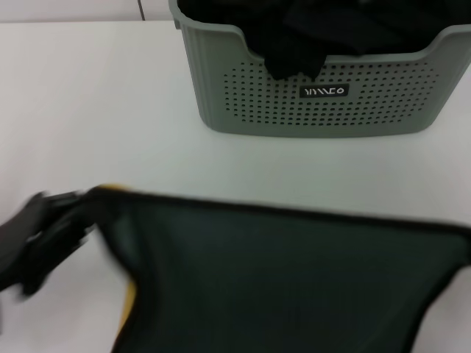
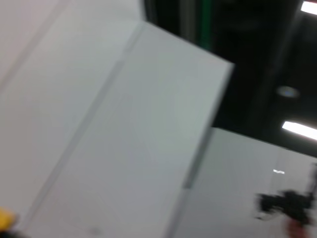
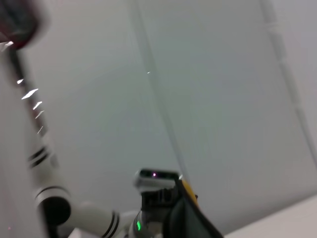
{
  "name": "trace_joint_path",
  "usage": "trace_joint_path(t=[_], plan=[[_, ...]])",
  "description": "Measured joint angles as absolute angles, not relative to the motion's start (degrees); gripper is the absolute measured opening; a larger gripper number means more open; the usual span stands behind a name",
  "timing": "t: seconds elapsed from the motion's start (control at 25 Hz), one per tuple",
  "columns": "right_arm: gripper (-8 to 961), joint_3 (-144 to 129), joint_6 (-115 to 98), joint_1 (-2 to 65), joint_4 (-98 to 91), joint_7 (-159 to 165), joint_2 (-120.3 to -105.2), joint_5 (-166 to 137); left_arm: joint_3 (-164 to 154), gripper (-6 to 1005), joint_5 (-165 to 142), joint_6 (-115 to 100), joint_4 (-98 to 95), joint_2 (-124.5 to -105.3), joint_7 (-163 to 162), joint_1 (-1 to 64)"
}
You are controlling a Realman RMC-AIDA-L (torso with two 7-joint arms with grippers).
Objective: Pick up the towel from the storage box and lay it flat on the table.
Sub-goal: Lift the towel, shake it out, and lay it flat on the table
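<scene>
The towel (image 1: 294, 279) hangs stretched wide across the front of the head view, dark green face toward me, with a black-trimmed top edge and some yellow (image 1: 129, 301) showing at its lower left. My left gripper (image 1: 77, 209) is shut on the towel's left top corner, above the table (image 1: 88, 110). The right wrist view shows that same left gripper (image 3: 171, 196) holding the towel corner (image 3: 190, 218). A scrap of yellow towel (image 2: 5, 218) shows in the left wrist view. The towel's right corner runs off the frame edge, and my right gripper is out of view.
The storage box (image 1: 280, 110) stands at the back of the table, its black label (image 1: 324, 91) facing me. Plain black cloths (image 1: 309, 37) fill it and one hangs over the front rim. White tabletop lies between the box and the towel.
</scene>
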State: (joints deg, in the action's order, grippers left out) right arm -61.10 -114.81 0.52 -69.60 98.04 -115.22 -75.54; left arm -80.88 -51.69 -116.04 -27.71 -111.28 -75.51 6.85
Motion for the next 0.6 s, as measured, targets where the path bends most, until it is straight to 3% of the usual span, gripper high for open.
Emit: trace_joint_path(t=[0.16,0.44,0.6], plan=[[8,-59.85,-109.25,8.13,-53.6,93.9,-114.81,-81.64,-76.31,12,-59.35,-106.89,-9.17,-112.26,-67.88,18.39],[9,-59.9,-92.2,19.46,-37.31,88.86,-115.18,-90.1,-77.05,12,-60.09,-83.63,-7.39,-116.32,-64.1,22.71],[9,-61.33,-82.9,22.56,-35.91,88.59,-115.93,-92.86,-77.14,12,-62.14,-77.49,-7.65,-116.58,-64.09,24.38]])
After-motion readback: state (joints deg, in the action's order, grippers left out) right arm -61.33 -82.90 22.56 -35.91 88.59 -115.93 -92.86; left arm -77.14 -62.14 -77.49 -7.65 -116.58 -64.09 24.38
